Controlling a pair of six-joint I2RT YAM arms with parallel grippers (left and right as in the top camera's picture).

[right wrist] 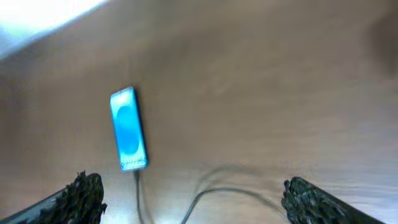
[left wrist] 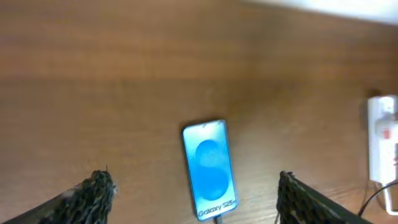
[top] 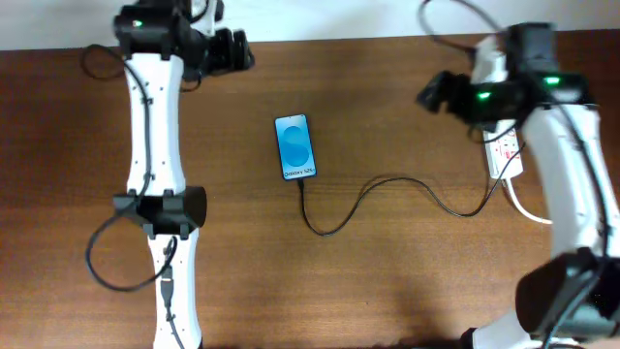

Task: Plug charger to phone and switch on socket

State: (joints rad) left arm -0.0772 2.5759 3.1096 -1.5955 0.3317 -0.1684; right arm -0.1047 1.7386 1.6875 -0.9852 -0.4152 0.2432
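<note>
The phone [top: 295, 147] lies flat mid-table with its blue screen up; it also shows in the left wrist view [left wrist: 210, 169] and the right wrist view [right wrist: 129, 129]. The charger [top: 387, 184], a thin black cable, is plugged into the phone's near end and loops right to the socket [top: 506, 153], a white power strip with red markings, largely under the right arm. The socket's end shows in the left wrist view [left wrist: 384, 138]. My left gripper [left wrist: 193, 199] is open and empty at the back left [top: 232, 48]. My right gripper [right wrist: 193, 199] [top: 436, 92] is open and empty, raised near the socket.
A thick white cord [top: 528, 208] curves off the socket toward the right edge. The table is dark brown wood [top: 387, 281]. A white wall strip runs along the back edge. The left arm's body [top: 160, 194] stretches down the left side.
</note>
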